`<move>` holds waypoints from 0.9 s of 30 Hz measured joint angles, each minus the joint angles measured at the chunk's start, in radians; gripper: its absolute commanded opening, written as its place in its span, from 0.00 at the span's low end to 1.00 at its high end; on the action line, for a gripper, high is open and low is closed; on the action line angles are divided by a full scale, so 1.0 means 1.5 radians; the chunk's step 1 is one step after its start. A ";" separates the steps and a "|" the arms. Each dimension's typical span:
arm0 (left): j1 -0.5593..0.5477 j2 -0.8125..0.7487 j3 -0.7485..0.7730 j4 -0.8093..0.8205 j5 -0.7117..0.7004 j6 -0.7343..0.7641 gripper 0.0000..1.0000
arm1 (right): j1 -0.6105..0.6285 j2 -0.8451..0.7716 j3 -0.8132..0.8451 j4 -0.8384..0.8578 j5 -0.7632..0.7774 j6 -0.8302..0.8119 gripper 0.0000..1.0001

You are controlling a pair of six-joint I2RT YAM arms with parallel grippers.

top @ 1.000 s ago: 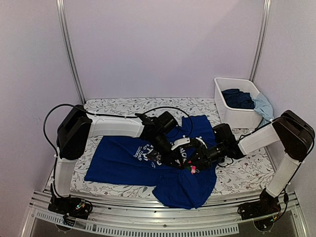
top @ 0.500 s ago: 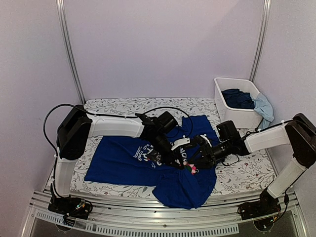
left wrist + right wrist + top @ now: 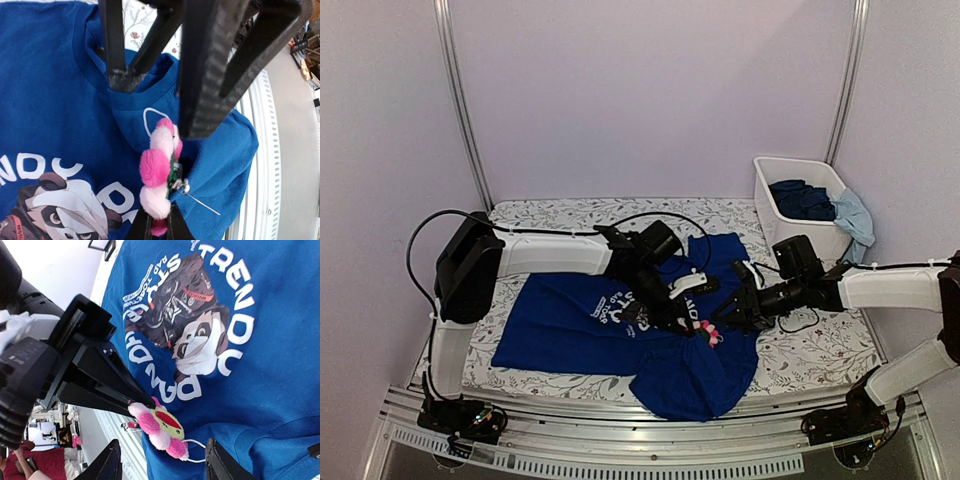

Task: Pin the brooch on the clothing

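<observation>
My left tool [image 3: 159, 226] is pressed onto the brooch [image 3: 156, 172], a flower of fuzzy pink pompom petals with a thin steel pin [image 3: 202, 205] jutting sideways. Just beyond its tips lies the smooth royal-blue T-shirt [image 3: 50, 100] with its ribbed collar [image 3: 135, 102]. My right tool [image 3: 164, 456] faces it, its flat black fingers spread.

The brooch [image 3: 156, 170] has fuzzy, plush pink petals; its pin [image 3: 202, 204] is thin, shiny metal; beneath the brooch the clothing [image 3: 50, 100] is matt cloth with smooth white print; well beyond the brooch, a bin [image 3: 800, 240] looks smooth white plastic.
</observation>
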 measured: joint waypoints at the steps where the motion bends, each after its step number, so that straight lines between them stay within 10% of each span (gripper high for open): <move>1: 0.000 0.000 0.000 0.000 -0.002 -0.001 0.00 | 0.000 -0.014 -0.001 -0.007 0.019 -0.001 0.55; 22: 0.004 0.000 -0.002 0.011 -0.007 -0.058 0.00 | 0.220 -0.164 -0.179 0.096 0.240 0.165 0.62; 27: 0.004 0.000 -0.003 0.011 -0.007 -0.061 0.00 | 0.224 -0.080 -0.175 0.139 0.245 0.166 0.31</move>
